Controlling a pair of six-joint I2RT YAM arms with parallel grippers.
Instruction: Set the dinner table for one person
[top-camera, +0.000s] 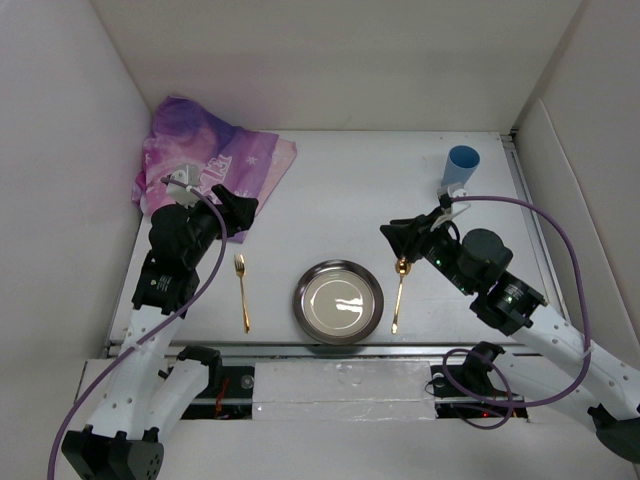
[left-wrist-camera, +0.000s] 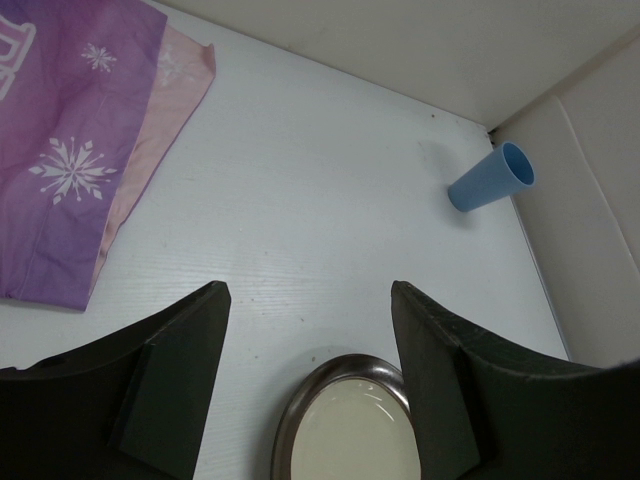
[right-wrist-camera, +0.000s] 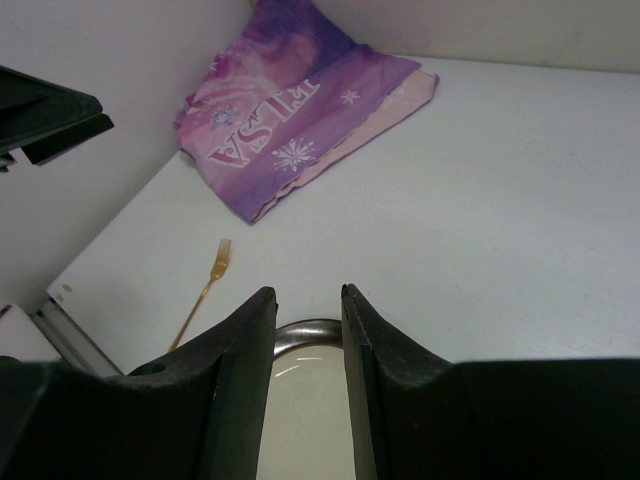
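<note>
Top view: dinner table (top-camera: 380, 180) carries plate (top-camera: 338, 300) at the near edge; spoon (top-camera: 397, 300) tip meets my right claw (top-camera: 390, 232), contact unclear. Left wrist: my left claw (left-wrist-camera: 310, 290) gapes wide, empty; plate cut off. Right wrist: narrow gap, empty.

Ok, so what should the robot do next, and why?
Probably reach the right jaws toward the blue cup and pick it up. The fork, plate and spoon already lie in a row on the dinner table, but the cup stands far off by the back right corner, and the right jaws are nearest and hold nothing.
</note>
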